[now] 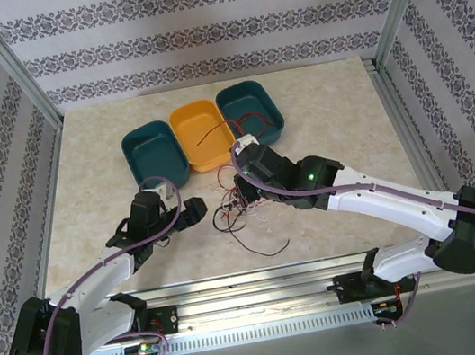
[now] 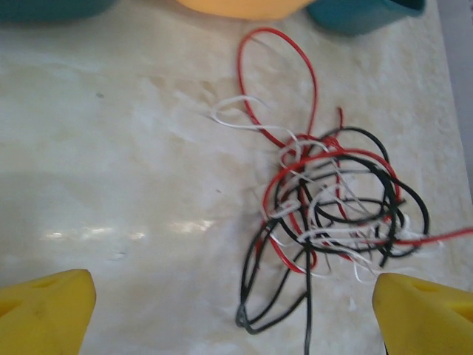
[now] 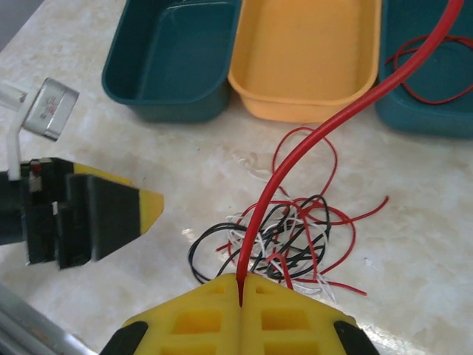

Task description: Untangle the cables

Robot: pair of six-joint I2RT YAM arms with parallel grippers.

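Tabletop (image 1: 335,106) in pale marble pattern carries everything you're working with. At its far side, upper centre of the top view, three oval trays sit touching in a row: left teal tray (image 1: 153,153), yellow tray (image 1: 203,133), right teal tray (image 1: 251,111). A looped red wire (image 3: 429,74) lies inside the right teal tray.

Your left gripper (image 2: 233,310) sits low over the table with its yellow fingertips (image 2: 44,310) wide apart, holding nothing. From its wrist camera, the tangle of cables (image 2: 332,200) lies on the bare table ahead and right of centre. It is a knot of red, black and white strands, with one red loop reaching up towards the trays.

Your right gripper (image 3: 240,285) has its fingers pressed together on a single red cable (image 3: 332,126). The cable rises from the pinch and arcs to the upper right of that frame. The tangle (image 3: 284,237) sits just beyond those fingertips. In the top view it lies between the two grippers, below the yellow tray.
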